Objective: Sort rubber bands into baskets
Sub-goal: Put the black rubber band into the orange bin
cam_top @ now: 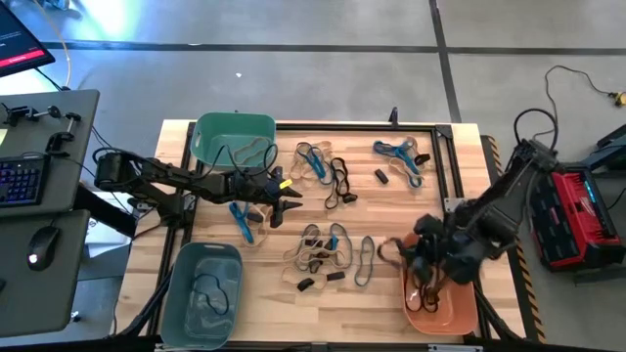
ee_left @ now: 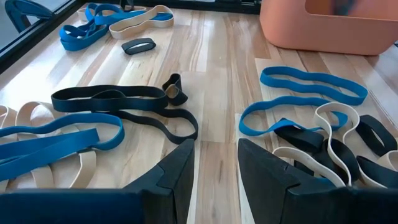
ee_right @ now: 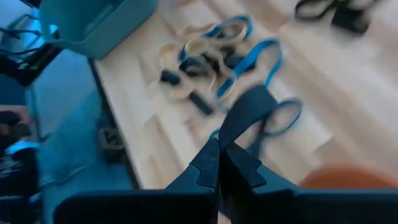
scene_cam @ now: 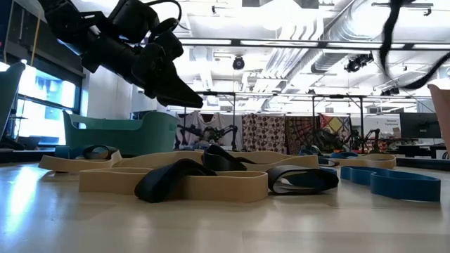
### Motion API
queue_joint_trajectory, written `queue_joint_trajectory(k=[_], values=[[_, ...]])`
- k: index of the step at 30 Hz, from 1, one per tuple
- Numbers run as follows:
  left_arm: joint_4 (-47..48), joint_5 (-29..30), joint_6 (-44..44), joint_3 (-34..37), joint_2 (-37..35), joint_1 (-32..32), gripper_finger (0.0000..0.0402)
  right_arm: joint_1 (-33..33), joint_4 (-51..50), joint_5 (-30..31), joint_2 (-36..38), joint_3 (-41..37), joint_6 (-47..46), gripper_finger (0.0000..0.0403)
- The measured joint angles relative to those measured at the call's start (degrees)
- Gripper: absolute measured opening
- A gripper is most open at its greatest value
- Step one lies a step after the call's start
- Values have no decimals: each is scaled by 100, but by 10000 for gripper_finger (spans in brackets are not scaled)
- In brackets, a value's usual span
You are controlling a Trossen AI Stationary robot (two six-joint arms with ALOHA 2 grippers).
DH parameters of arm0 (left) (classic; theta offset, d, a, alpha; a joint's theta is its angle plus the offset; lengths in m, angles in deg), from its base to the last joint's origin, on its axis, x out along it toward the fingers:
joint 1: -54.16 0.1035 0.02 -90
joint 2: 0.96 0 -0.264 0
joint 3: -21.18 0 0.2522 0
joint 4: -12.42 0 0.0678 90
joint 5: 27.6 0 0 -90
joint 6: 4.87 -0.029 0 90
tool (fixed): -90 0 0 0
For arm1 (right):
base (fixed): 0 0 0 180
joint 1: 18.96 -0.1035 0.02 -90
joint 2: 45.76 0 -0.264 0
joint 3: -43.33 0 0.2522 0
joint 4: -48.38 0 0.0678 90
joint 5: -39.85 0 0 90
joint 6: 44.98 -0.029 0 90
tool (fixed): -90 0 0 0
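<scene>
Your left arm reaches in from the counter's left edge, stretched out nearly flat above the wood, and its left hand (cam_top: 284, 200) hovers over the middle of the counter with the two dark, blocky fingers (ee_left: 177, 180) a narrow gap apart and nothing between them. In the low view it hangs clear of the surface, nose tilted down.

Your right arm folds in from the right edge and bends down at the near right corner, where the right hand (ee_right: 221, 155) has its jaws pinched together on a dark band (ee_right: 249, 112), a flat loop dangling from the tips over the orange basket (cam_top: 440, 313). That basket is a smooth, rounded plastic tub.

The teal-green basket (cam_top: 233, 137) sits at the far left corner of the counter, with a couple of thin loops draped inside. The grey-blue basket (cam_top: 201, 293) stands at the near left corner and holds a thin dark loop.

The rubber bands (cam_top: 328, 249) lie loose across the pale, plank-grained counter (cam_top: 391, 293): flat strips in tan, blue and black, some long and twisted into figure-eights, some short, stubby black rings. One tangle lies just ahead of the left hand, another cluster of blue and tan near the far edge, a third towards the near middle.
</scene>
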Motion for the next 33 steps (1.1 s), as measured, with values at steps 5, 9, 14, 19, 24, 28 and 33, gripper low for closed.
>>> queue_joint_trajectory(k=[5, 9, 14, 19, 24, 28, 33], values=[[0, 0, 0, 0, 0, 0, 117, -594, -433, -326, -69, 0, -1399, 0], [0, 0, 0, 0, 0, -2, 117, -879, -1431, -1309, -239, 0, -3031, 0], [0, 0, 0, 0, 0, -2, 117, -1092, -2111, -2302, -529, -40, -4105, 0], [-2, 0, 0, 0, 0, -2, 117, -1094, -1812, -2328, -889, -278, -4000, 0], [-2, 0, 0, 0, 0, -2, 117, -993, -918, -2586, -1285, -735, -3289, 0], [-4, 0, 0, 0, 0, -1, 117, -872, -263, -2754, -1607, -987, -2989, 3], [-4, 0, 12, 0, 0, -2, 117, -616, -114, -2867, -1727, -1004, -2879, 40]])
